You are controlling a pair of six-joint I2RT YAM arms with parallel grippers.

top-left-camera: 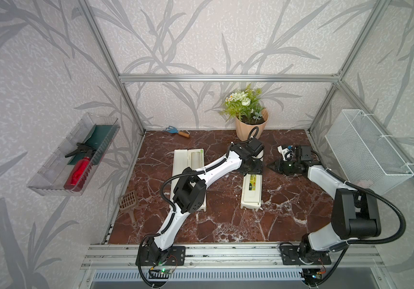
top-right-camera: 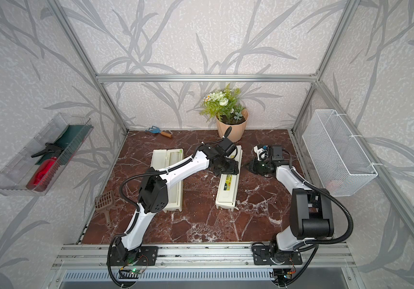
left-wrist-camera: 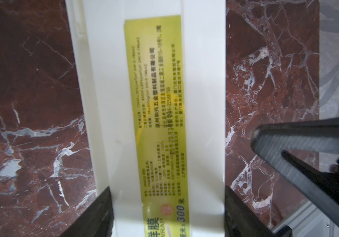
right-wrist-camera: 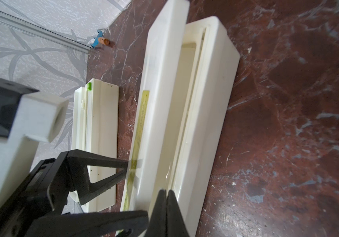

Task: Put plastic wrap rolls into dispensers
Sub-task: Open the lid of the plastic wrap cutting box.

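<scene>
The only long white plastic wrap roll in sight lies in the trough of the cream-white hinged dispenser box, whose lid is folded flat open, on the robot's left part of the red-brown marbled counter. The second roll shows nowhere. It may sit inside the other cream dispenser with the yellow-green label, whose lid stands ajar, but its pale trough does not tell.

The left claw stands wide astride this box, fingers right against its long sides; whether it squeezes I cannot tell. The right claw is fully closed, nothing visible between its tips, which sit at the gap under the lid's free edge.

The step in hand looks like working that lid. The next move calls for a gentle swing about the hinge while the left claw holds the box in place.
</scene>
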